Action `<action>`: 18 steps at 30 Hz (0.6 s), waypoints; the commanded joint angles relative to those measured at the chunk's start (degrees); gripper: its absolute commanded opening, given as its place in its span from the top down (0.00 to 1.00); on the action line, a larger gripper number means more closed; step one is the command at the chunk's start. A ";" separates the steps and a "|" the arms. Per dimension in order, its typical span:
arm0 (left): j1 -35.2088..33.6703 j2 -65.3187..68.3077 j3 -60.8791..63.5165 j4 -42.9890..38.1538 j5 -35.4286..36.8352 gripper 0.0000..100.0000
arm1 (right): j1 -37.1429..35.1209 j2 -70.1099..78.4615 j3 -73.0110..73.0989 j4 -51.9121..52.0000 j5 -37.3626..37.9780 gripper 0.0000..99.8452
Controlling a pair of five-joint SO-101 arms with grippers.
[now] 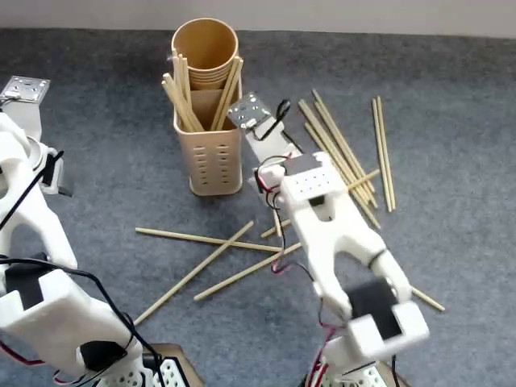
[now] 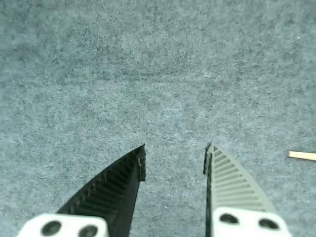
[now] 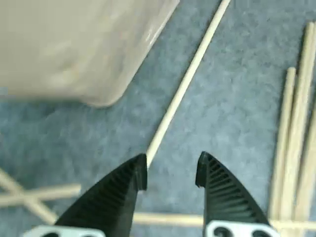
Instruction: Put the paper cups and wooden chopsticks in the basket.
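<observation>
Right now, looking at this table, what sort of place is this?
Most likely a robot training or test bench, not a kitchen. Two small white robot arms stand over a grey carpeted tabletop, with loose wooden chopsticks scattered beside a basket holding paper cups.

No text, label, brand, number or sign can be read here, neither on the basket [image 1: 211, 161] nor on the paper cups [image 1: 205, 50] standing in it.
</observation>
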 commanded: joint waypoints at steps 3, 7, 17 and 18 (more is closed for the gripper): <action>-1.54 -2.68 -0.84 -0.62 -2.11 0.78 | -0.31 11.74 -2.86 -5.41 -8.09 0.83; -1.71 -2.68 -0.84 -0.62 -2.46 0.78 | -0.31 15.16 -3.82 -5.41 -13.10 0.83; -1.80 -2.68 -0.57 -0.62 -2.37 0.78 | -1.45 15.96 -3.56 -5.41 -13.27 0.88; -1.80 -2.68 -0.48 -0.62 -2.37 0.78 | -1.63 16.40 -3.56 -5.41 -13.27 0.93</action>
